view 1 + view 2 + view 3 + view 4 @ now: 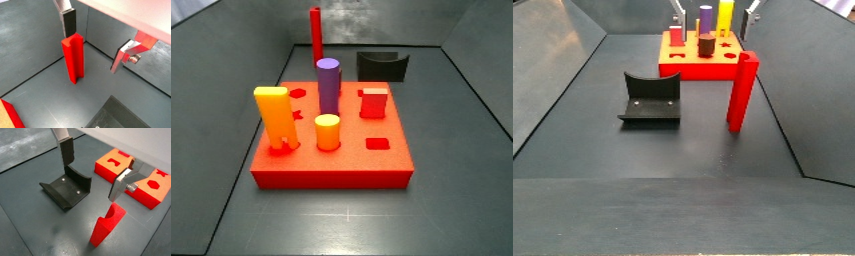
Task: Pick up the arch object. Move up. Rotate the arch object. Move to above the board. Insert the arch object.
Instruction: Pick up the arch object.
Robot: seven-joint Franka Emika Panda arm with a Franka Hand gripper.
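No brand, label or writing can be made out on any piece; the arch object [73,59] is seen standing upright on the dark floor, its long axis vertical, with its thin edge turned toward a side view [315,33] and a broader side shown in a side view [743,93]; in a wrist view its stepped top is shown [109,225]; one such piece is counted

The pincer [100,39] is seen spread wide and released, with nothing gripped; the arch object is placed below it, closer to the dark-padded finger [69,24] than to the silver finger [128,55], and no contact with either can be made out; in a wrist view the pincer [96,174] is seen above the floor, with one fixture [67,189], a black block with a curved notch, beneath and beside its dark finger

One board [335,167] is counted, lying flat beyond the silver finger in a wrist view [110,170]; on it five upright pegs are counted in a side view: a tall yellow peg [273,117], a short yellow cylinder [329,132], a purple cylinder [329,85], a red cube [374,102] and a small brown piece [279,144]; the arch object is kept apart from the board, just beside its edge in a side view
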